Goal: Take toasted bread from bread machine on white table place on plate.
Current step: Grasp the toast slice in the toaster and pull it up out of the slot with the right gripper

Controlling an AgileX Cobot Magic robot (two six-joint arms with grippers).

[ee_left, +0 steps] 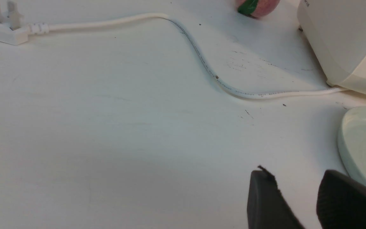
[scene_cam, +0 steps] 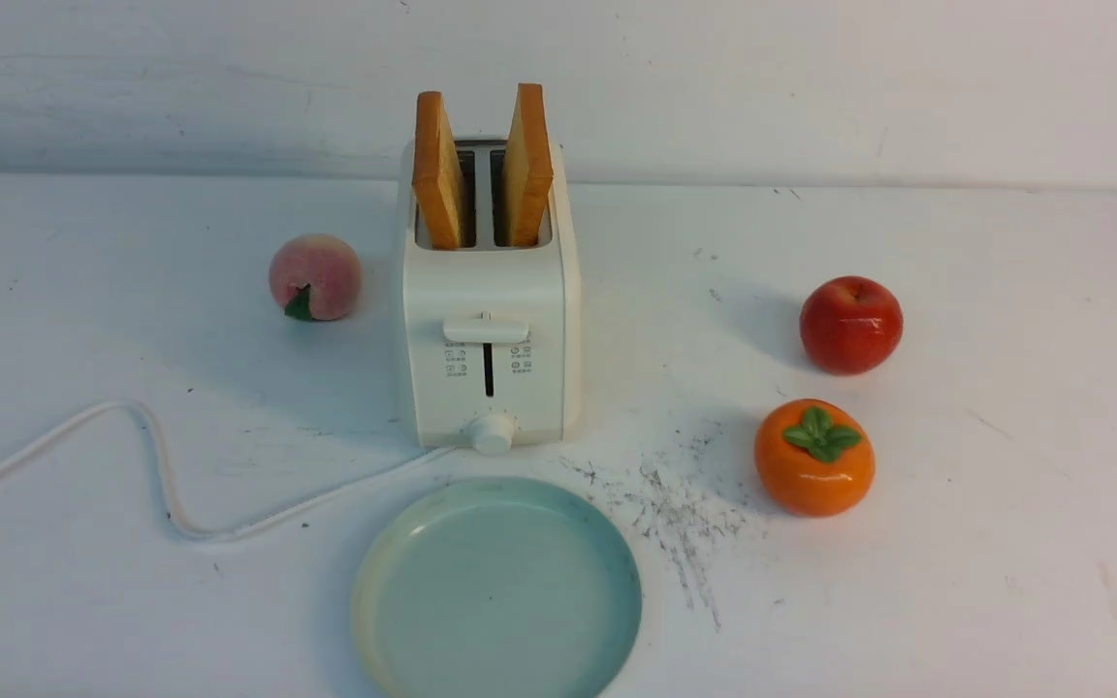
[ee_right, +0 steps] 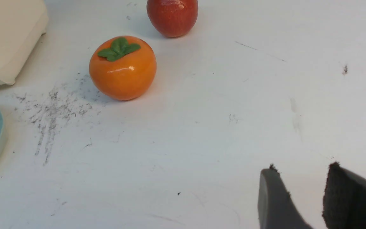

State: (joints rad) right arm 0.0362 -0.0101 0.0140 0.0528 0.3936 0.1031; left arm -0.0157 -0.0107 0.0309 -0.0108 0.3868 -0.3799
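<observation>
Two slices of toasted bread, one on the left (scene_cam: 437, 170) and one on the right (scene_cam: 528, 165), stand upright in the slots of the cream-white bread machine (scene_cam: 488, 330) at the middle of the white table (scene_cam: 956, 543). The pale blue-green plate (scene_cam: 495, 591) lies empty just in front of it. Neither arm shows in the front view. In the left wrist view my left gripper (ee_left: 295, 176) hangs open over bare table beside the plate's rim (ee_left: 361, 143). In the right wrist view my right gripper (ee_right: 300, 170) is open above bare table, well away from the bread machine (ee_right: 8, 41).
A peach (scene_cam: 315, 277) sits left of the bread machine. A red apple (scene_cam: 850, 325) and an orange persimmon (scene_cam: 813, 457) sit to its right. The white cord (scene_cam: 161, 465) snakes leftward to a plug (ee_left: 3, 27). Dark scuffs (scene_cam: 675, 504) mark the table beside the plate.
</observation>
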